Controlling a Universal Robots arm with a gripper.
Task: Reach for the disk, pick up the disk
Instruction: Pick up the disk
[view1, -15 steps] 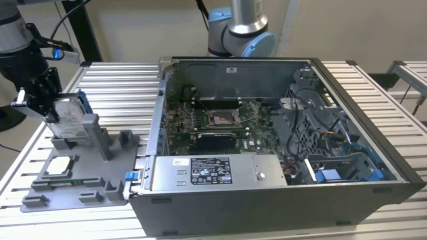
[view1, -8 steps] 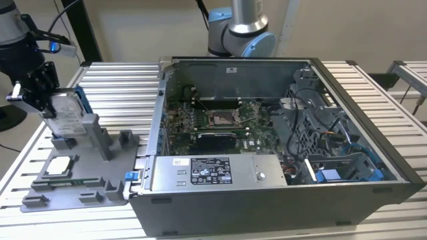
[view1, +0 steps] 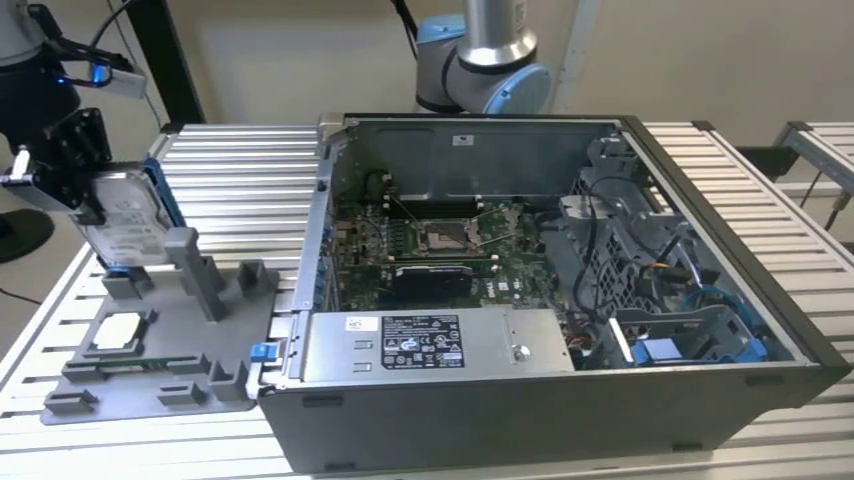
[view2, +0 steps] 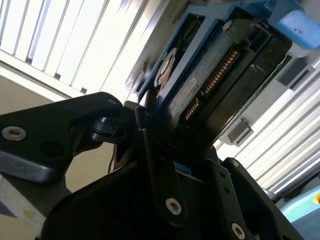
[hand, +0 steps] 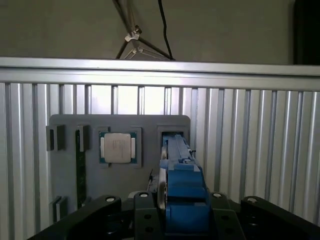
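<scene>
We see the disk (view1: 131, 222) standing on edge, a bit tilted, w/ its lower end at the slot of the grey holder (view1: 200, 340) on the tabletop (view1: 227, 165); whether it is already free of the slot, we cannot tell. The end effector (view1: 83, 190) is closed on its upper part, fingers (hand: 142, 215) pressing both flat sides. Risk, in our opinion: the tilt can make the blue bracket (hand: 182, 200) catch on the slot wall, so the holder lifts also, or the disk slips in the grip. The chip (hand: 118, 148) lies near; the open PC case (view1: 534, 420) is well apart.
</scene>
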